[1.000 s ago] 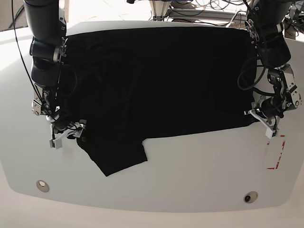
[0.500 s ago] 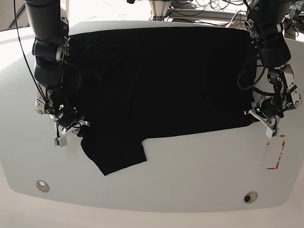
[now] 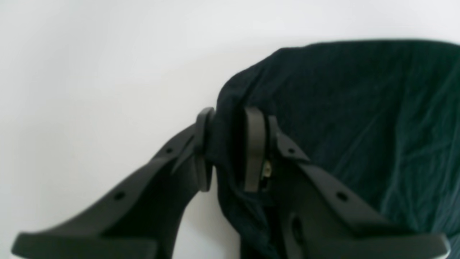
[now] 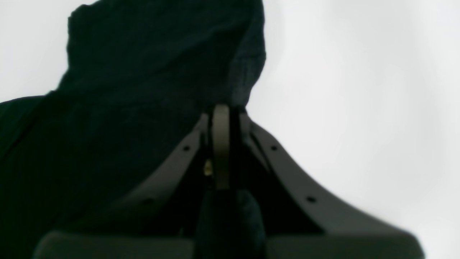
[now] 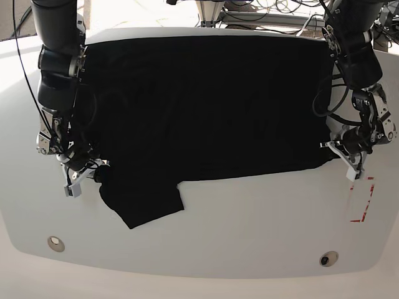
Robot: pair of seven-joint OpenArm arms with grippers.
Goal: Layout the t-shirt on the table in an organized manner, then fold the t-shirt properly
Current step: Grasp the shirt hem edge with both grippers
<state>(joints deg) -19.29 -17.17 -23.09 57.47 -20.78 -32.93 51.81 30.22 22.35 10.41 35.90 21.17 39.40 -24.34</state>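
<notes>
Lying spread across the far half of the white table [image 5: 249, 218], black t-shirt [image 5: 212, 106], one sleeve flopped toward the near edge, left gripper [image 3: 226, 149] pinching its hem corner, right gripper [image 4: 221, 144] clamped tight on the opposite bunched edge

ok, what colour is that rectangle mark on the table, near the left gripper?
Red outline on the white table, partly faded. Base view shows it best.

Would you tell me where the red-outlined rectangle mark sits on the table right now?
In the base view the red-outlined mark lies near the table's right edge, just below the left gripper and clear of the t-shirt.
</notes>
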